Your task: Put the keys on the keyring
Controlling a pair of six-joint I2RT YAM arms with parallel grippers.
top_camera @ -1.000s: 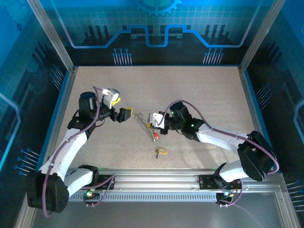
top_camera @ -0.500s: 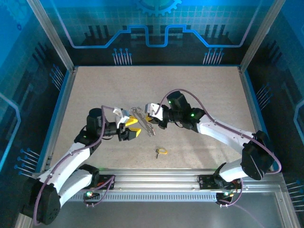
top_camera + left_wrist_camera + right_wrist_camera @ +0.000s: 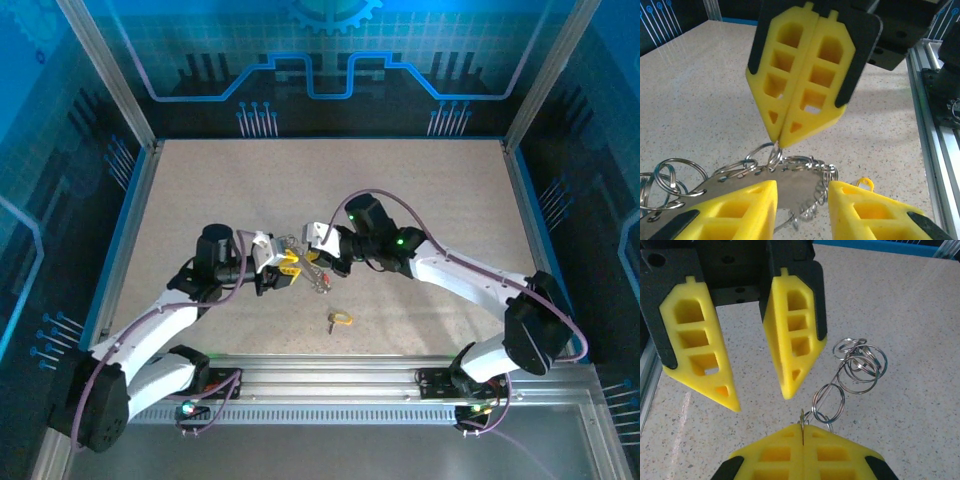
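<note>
Right gripper (image 3: 802,429): pads are pressed together on a thin ring of the keyring (image 3: 829,401), near mid-table. Left gripper (image 3: 802,192): fingers are seen spread, nothing pinched, at the keyring's 9 o'clock. Yellow-headed key (image 3: 341,320) is laid on the table (image 3: 200,200), at its 5 o'clock.

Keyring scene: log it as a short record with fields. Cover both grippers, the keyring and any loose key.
left gripper: jaws apart, nothing between them, tips facing the right gripper
right gripper: shut, pinching one thin ring of the keyring
keyring: flat silver plate with rings along its edges, held by one ring at the right gripper's tips
yellow-headed key: loose on the table, nearer the arm bases than both grippers, touching neither
task state: yellow-headed key not yet on the keyring
</note>
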